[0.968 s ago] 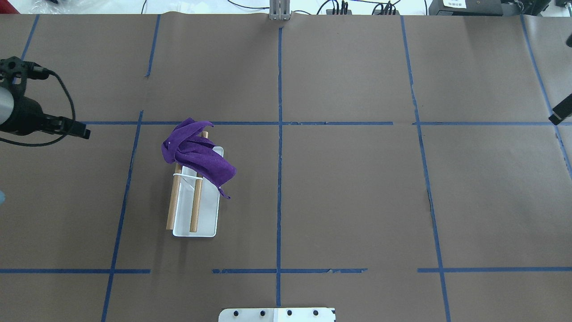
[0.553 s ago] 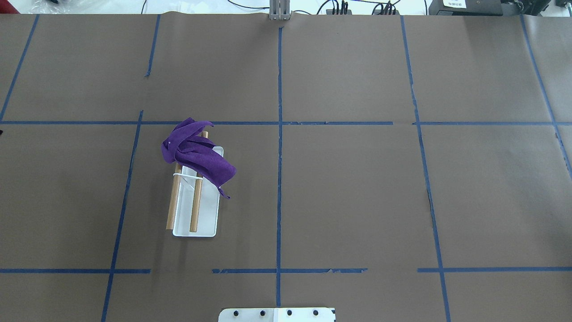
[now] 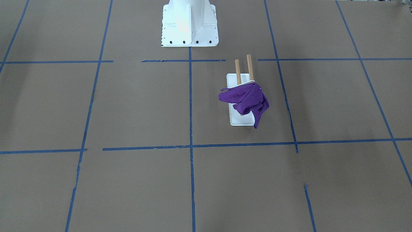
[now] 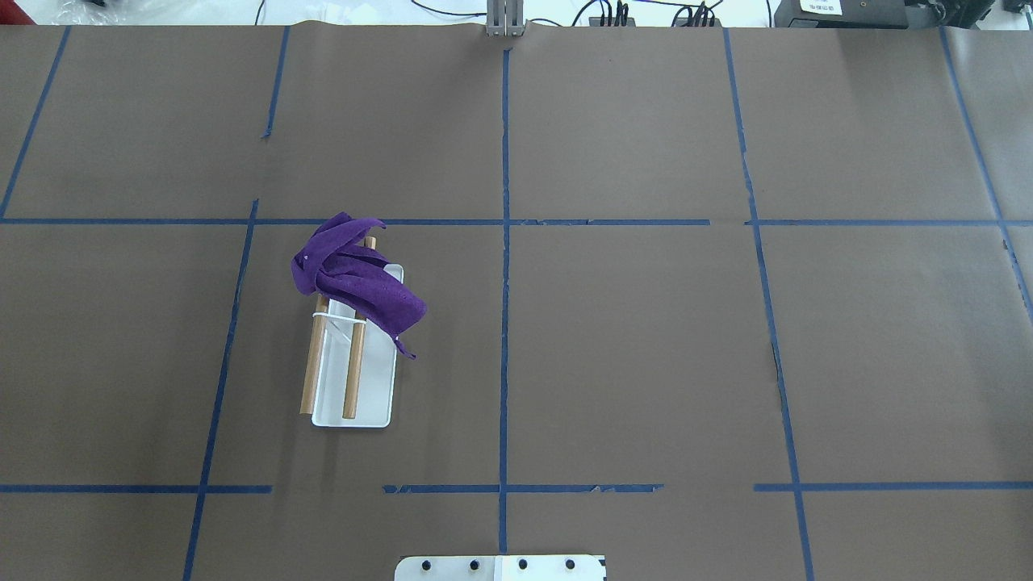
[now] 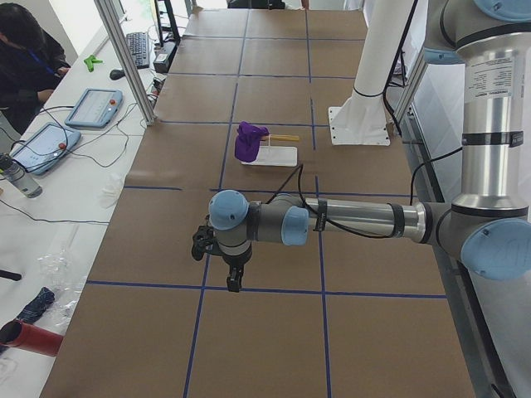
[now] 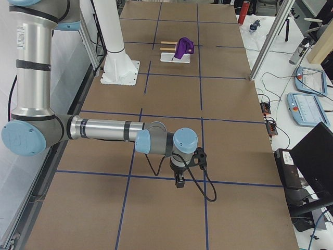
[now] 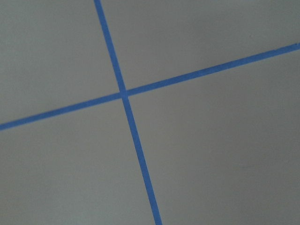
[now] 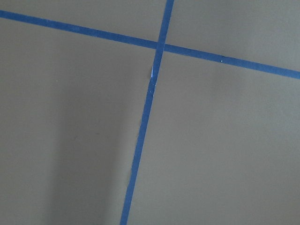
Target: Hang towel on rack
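A purple towel (image 4: 355,282) lies bunched over the far end of the rack's two wooden dowel rods (image 4: 352,379) and hangs down over the edge of the white base (image 4: 373,403). It also shows in the front view (image 3: 246,98), draped over the rack (image 3: 240,121). Both arms are away from it, over the table but outside the overhead view. My left gripper (image 5: 235,282) shows only in the exterior left view, pointing down over the paper. My right gripper (image 6: 180,181) shows only in the exterior right view. I cannot tell whether either is open or shut. Both wrist views show only brown paper and blue tape.
Brown paper with blue tape lines (image 4: 505,242) covers the table. The white robot pedestal (image 3: 189,22) stands at the near edge. Tablets, cables and a seated person (image 5: 25,58) are along the operators' side.
One second ago both arms showed at the left and right edges of the overhead view; both have since withdrawn out of it. Towel and rack have not moved.
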### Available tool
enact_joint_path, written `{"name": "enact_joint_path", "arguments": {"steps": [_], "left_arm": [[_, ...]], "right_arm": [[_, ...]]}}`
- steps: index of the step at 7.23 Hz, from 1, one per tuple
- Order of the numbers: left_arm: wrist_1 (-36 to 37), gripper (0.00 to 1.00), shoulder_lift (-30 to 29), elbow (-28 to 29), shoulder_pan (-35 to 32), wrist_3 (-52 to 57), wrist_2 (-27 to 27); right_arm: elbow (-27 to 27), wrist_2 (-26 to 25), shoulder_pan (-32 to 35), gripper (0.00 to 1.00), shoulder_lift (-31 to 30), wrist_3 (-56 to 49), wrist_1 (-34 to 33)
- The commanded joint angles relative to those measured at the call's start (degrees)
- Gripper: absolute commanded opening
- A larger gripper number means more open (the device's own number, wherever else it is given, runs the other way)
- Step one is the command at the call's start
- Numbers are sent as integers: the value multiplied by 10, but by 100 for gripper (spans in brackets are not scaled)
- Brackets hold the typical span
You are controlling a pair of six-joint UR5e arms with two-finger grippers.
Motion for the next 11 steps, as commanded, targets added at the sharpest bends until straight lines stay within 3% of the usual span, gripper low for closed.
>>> {"name": "enact_joint_path", "arguments": {"steps": [1,6,11], "left_arm": [[6,100,0,2,-25,-1,18],[6,100,26,-45,-25,1,25],[6,100,27,-43,-25,1,25]], "right_arm": [[1,0,0,100,2,1,1],[10,0,0,100,3,40,2],[11,0,0,100,3,40,2]]}}
